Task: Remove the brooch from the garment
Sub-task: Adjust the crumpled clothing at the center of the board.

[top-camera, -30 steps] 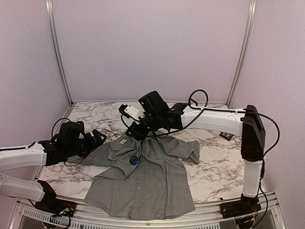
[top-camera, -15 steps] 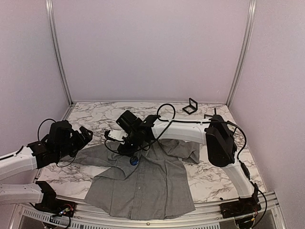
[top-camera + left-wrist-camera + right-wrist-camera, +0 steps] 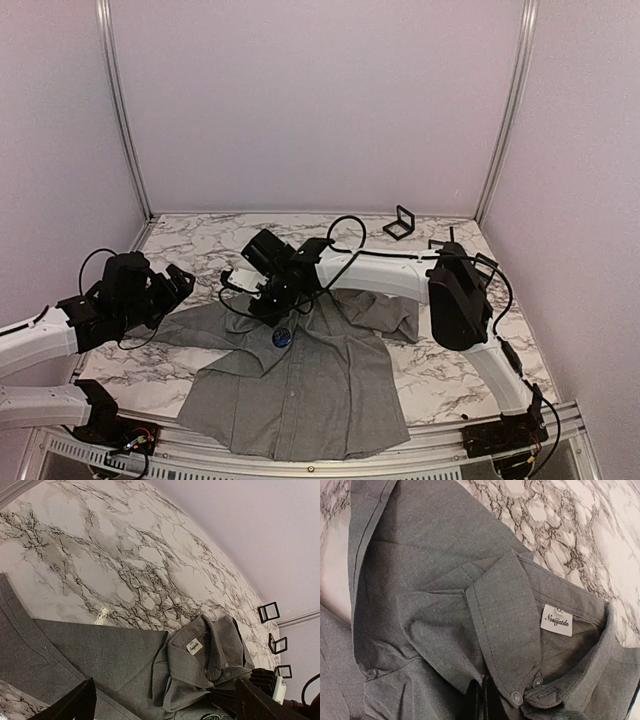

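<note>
Brooch: the round blue brooch (image 3: 282, 338) shows plainly only from the top camera, pinned on the chest of the shirt (image 3: 300, 385). The right wrist camera does not catch it.
Collar: the right wrist camera gives the collar (image 3: 505, 625) close up, with a white label (image 3: 556, 620) inside and two small buttons (image 3: 516, 697) at the neck. From above this is hidden under the arm.
Brackets: the left wrist camera shows three black brackets (image 3: 268, 611) in a row at the far right of the table (image 3: 100, 555). The top view shows only one in full.
Shirt: lies front up on the marble, collar to the far side, hem at the near edge.
Right arm: rises from the near right corner to a high elbow. The forearm runs leftward over the far sleeve, and the wrist tips down at the collar.
Right gripper (image 3: 277, 312): fingers are together, with the dark fingertips (image 3: 481, 700) sunk in a fold below the collar. Whether cloth is nipped cannot be told.
Left arm: low along the left side, forearm pointing toward the shirt.
Left gripper (image 3: 183, 285): fingers (image 3: 70, 705) stand wide apart, holding nothing, by the end of the left sleeve.
Position: the brooch sits just on the near side of the right gripper, close under its tips, and well apart from the left gripper.
</note>
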Tool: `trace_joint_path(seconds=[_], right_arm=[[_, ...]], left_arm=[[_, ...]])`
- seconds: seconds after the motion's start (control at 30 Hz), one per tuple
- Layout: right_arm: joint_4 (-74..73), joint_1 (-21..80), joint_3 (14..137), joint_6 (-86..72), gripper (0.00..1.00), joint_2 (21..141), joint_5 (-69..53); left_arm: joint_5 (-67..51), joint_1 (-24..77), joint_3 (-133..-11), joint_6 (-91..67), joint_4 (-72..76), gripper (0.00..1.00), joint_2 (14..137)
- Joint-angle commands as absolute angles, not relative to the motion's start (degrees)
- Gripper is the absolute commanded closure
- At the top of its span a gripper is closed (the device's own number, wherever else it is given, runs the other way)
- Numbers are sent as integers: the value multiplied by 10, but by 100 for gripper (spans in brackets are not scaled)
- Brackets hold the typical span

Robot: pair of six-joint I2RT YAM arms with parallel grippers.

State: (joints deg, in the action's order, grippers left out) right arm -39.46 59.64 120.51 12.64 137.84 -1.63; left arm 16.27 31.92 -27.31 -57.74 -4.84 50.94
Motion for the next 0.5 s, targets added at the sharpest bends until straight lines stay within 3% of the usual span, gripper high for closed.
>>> trace_joint_path(seconds=[0.0,0.47], right_arm=[[-386,581,1244,56,100,1392,-42],[-249,517,1216,-229,100,1350,-89]], left_arm=[[137,316,-271,-563,-30,1,522],[-19,311,-319,-523,82,1,634]])
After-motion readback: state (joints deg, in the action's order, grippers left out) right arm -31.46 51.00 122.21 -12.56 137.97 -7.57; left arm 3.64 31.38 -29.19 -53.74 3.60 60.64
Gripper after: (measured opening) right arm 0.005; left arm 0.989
